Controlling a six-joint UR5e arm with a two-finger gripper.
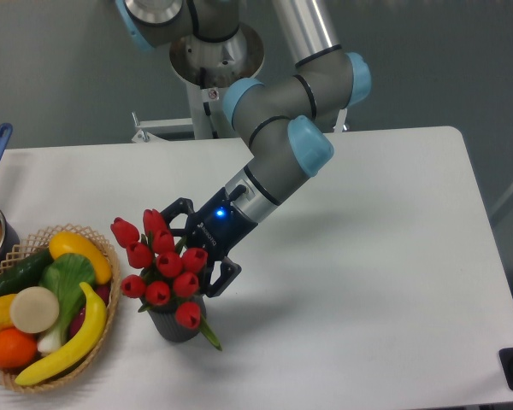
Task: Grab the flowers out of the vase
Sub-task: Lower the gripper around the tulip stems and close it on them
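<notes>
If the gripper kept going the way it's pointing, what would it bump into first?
The flowers. The gripper points down and to the left, straight into the bunch standing in the vase, with its fingers already at the buds. Depth is hard to judge here, so I cannot tell whether they touch yet.
</notes>
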